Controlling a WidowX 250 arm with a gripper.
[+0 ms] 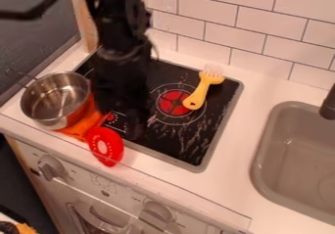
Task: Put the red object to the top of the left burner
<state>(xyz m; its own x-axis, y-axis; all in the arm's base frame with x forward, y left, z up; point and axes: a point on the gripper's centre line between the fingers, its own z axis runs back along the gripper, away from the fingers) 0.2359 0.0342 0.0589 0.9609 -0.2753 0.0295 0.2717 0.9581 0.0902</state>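
Camera view has your red object just front-right of the pot, so swinging wide could clip that pot, and tbh can't tell if your claw is open.

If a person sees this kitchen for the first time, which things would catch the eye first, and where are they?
Probably the bright red object at the counter's front edge, by the stovetop's front-left corner, and the black robot arm coming down from the top over the stovetop. Next, the yellow brush, its handle reaching over the red-marked burner, and the shiny metal pot at the left.
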